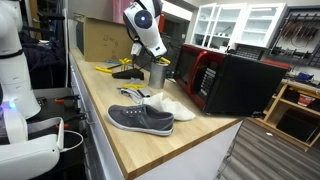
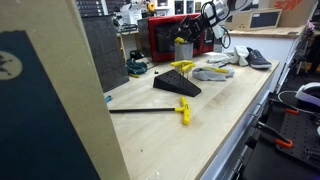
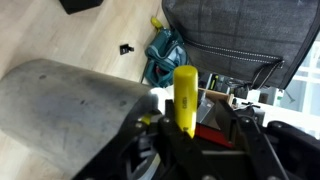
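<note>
My gripper (image 3: 190,132) is opening around a yellow T-handle that lies level between the fingers. A grey metal cup (image 3: 70,105) fills the left of the wrist view, right beside the handle. In both exterior views the gripper (image 1: 150,57) (image 2: 196,32) hangs just over the metal cup (image 1: 157,73) (image 2: 183,51) on the wooden bench, in front of the red and black microwave (image 1: 220,78). The yellow handle shows at the cup's rim.
A grey shoe (image 1: 140,119) and a white cloth (image 1: 170,106) lie on the bench near the front edge. Yellow-handled tools (image 1: 113,66) and a cardboard box (image 1: 100,38) are behind the cup. A black wedge (image 2: 175,85), a yellow T-handle hex key (image 2: 184,110) and a teal object (image 3: 163,58) lie on the bench.
</note>
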### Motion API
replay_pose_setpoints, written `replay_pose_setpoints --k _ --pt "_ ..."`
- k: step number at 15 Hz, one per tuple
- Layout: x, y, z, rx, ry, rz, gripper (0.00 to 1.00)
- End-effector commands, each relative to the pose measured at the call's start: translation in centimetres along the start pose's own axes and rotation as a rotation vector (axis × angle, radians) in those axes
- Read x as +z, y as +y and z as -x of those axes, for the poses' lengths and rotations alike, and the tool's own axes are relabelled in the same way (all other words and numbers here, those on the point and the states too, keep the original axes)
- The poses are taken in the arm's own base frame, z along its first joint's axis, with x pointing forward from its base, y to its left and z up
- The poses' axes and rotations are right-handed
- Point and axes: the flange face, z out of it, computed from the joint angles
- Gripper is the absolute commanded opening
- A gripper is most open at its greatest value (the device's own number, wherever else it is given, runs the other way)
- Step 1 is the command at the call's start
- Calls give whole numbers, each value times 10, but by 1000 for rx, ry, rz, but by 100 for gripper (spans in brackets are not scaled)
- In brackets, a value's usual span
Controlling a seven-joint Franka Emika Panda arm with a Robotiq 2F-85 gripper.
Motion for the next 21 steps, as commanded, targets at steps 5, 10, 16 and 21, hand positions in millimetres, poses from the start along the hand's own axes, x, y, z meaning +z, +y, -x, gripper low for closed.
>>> replay_pose_setpoints --k 5,10,16,21 --pt "-65 -88 28 -245 107 39 100" --pt "-93 -172 57 -467 244 171 100" --pt "-93 -209 84 -546 248 250 100" --pt "-94 -223 77 -464 234 288 100"
